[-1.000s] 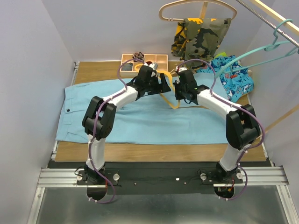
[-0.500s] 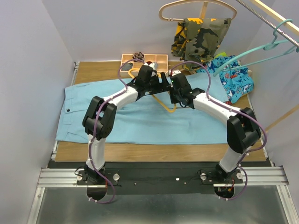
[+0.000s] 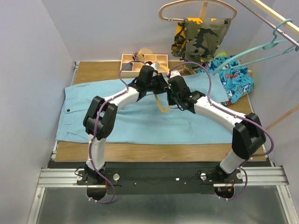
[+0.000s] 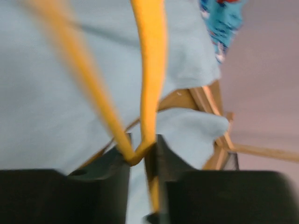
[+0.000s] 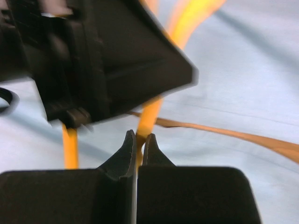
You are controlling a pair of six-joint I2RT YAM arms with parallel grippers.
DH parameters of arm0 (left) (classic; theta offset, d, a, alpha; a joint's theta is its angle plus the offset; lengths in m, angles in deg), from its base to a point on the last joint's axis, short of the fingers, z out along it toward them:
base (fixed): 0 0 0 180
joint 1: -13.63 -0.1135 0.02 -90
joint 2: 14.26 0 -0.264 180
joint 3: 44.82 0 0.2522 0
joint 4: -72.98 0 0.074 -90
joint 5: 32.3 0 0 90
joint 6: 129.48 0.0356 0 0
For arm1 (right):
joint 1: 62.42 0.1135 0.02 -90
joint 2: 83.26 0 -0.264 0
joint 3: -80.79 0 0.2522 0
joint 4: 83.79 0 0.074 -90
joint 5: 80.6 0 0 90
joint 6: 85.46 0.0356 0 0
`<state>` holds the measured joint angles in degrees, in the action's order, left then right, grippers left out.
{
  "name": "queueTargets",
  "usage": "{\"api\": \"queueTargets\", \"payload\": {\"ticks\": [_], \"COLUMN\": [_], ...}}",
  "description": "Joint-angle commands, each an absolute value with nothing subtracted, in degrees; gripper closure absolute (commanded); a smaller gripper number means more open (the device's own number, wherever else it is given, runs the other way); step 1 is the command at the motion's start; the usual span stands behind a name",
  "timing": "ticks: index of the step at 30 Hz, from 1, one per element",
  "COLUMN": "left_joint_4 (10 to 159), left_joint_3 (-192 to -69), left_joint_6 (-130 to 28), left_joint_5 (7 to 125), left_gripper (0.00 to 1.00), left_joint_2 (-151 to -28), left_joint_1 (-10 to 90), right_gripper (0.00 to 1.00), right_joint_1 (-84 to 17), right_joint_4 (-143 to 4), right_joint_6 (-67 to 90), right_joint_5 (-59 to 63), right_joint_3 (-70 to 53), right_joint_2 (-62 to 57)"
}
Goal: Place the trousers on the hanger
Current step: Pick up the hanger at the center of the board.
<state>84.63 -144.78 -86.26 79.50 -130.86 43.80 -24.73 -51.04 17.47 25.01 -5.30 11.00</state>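
The light blue trousers (image 3: 140, 123) lie spread flat across the table. Above their far edge both arms meet on a yellow hanger (image 3: 162, 105). My left gripper (image 3: 161, 84) is shut on a corner of it, where two yellow bars (image 4: 152, 70) join between the fingers (image 4: 142, 144). My right gripper (image 3: 170, 91) is shut on a yellow bar (image 5: 150, 116) at its fingertips (image 5: 138, 137), just below the left gripper's black body (image 5: 107, 56). Blue cloth (image 5: 233, 84) fills the background. A teal hanger (image 3: 252, 51) hangs from the rail at the upper right, far from both grippers.
A wooden compartment tray (image 3: 145, 59) sits at the table's back edge. A camouflage garment (image 3: 201, 35) hangs under a pale wooden hanger (image 3: 196, 7). Shark-print cloth (image 3: 233, 77) is heaped at the back right. A metal rail (image 3: 271, 21) crosses the upper right corner.
My right gripper carried the yellow hanger leftward to the left gripper. The left gripper's jaws, open before, have closed on the hanger.
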Motion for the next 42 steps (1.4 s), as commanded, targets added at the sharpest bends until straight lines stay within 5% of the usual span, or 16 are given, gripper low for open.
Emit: {"api": "queueTargets", "payload": {"ticks": [1,4,5,8,14,29,42], "left_joint_4": [79.1,76.99,76.72,74.88,65.13,28.16,20.38], "left_joint_3": [-142.35,-140.77,-140.33,-138.31,-133.56,-115.54,-113.34], "left_joint_6": [-86.49,-87.99,-88.34,-89.4,-94.05,-118.65,-123.68], "left_joint_5": [83.97,86.52,86.79,87.4,89.95,92.42,88.73], "left_gripper": [0.99,1.0,1.0,1.0,1.0,1.0,1.0], "left_joint_2": [-130.98,-130.37,-129.76,-127.91,-125.1,-115.78,-111.47], "left_joint_1": [44.3,44.3,44.3,44.3,43.95,43.86,46.41], "right_gripper": [0.98,0.85,0.69,0.51,0.27,0.16,0.16], "right_joint_1": [-23.57,-23.57,-23.57,-23.57,-23.57,-23.66,-23.57], "right_joint_4": [-50.61,-49.64,-49.29,-48.85,-48.58,-55.78,-64.48], "right_joint_6": [18.86,19.83,20.27,22.2,28.97,42.94,44.88], "right_joint_5": [25.04,24.78,24.78,25.39,25.22,14.59,6.77], "right_joint_3": [-5.04,-5.39,-5.39,-4.69,-1.53,14.38,17.29], "right_joint_2": [6.84,5.96,5.26,3.15,-2.92,-21.54,-19.36]}}
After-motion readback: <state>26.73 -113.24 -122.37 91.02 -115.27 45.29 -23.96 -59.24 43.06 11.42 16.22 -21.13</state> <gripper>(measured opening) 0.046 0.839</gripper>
